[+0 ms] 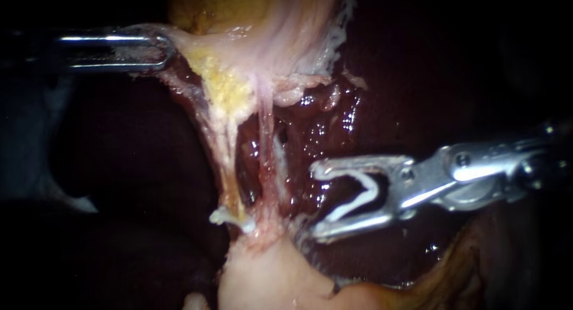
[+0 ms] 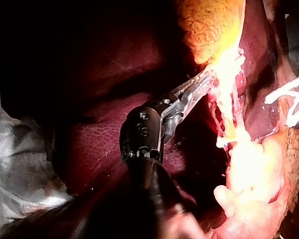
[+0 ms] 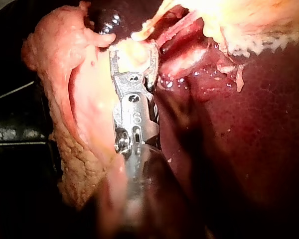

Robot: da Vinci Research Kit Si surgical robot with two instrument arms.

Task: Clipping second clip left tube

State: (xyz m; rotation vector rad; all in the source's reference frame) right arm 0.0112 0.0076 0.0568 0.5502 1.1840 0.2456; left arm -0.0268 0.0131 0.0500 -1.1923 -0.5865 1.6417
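Left instrument (image 1: 160, 47) jaws clenched on pale tissue (image 1: 197, 44), so left tube (image 1: 225, 160) stands stretched for access. Right instrument (image 1: 314, 200) jaws wide, cradling white clip (image 1: 367, 196), near tube but apart, likely aiming

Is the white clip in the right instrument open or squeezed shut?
Open: the clip forms a wide V, held between the right instrument's jaws, enclosing no tissue.
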